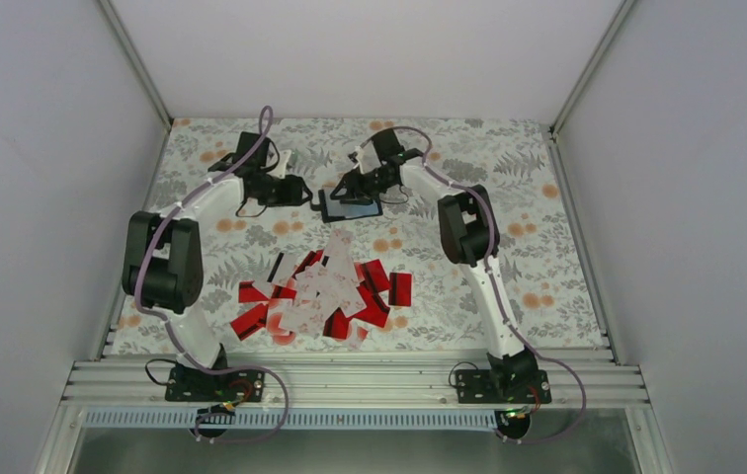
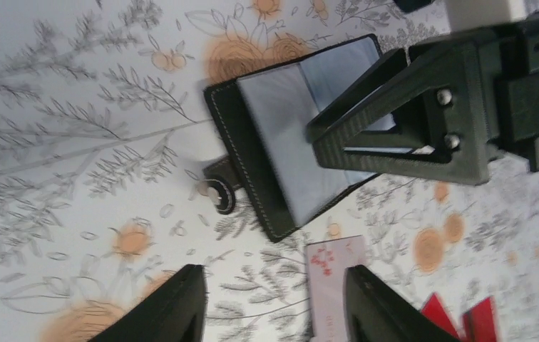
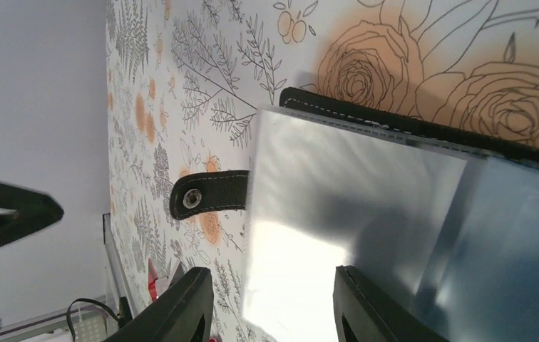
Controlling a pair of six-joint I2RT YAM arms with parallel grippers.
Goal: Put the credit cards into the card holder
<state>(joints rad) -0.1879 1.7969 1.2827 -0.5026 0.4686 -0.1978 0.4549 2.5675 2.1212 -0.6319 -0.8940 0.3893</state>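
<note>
Step in hand: the holder is open and being steadied, with no card on its way in. My read is that we're in the gap before a pick.
Card holder: spread open on the counter, pale blue-grey inside facing up, at 12 o'clock from the pile. Its snap strap lies flat at its 9 o'clock side, toward the left arm.
Right gripper: down over the holder from about 1 o'clock, jaws apart. One finger sits above the clear sleeve and the other is off its edge. It looks to be pinning the flap flat rather than pinching it, but I can't confirm contact.
Left gripper: at the holder's 9 o'clock, just beside the strap, jaws parted with nothing between them.
Credit cards: red and pale ones in a loose, overlapping heap mid-counter, at 6 o'clock from the holder. None shows inside the holder.
Nearest card: a pale pink card lies flat on the counter, near the holder's lower edge. The left wrist view frames it between that gripper's fingers, but it is not held.
Next move calls for: the left gripper to swing toward 6 o'clock and lift one thin card by an edge, the pale pink one being handiest. It then needs to line the card up with a sleeve mouth while the right arm keeps the holder from sliding.
Watch for: a flat card on a flat counter gives little to grab, and the overlapping pile may drag neighbours along.
</note>
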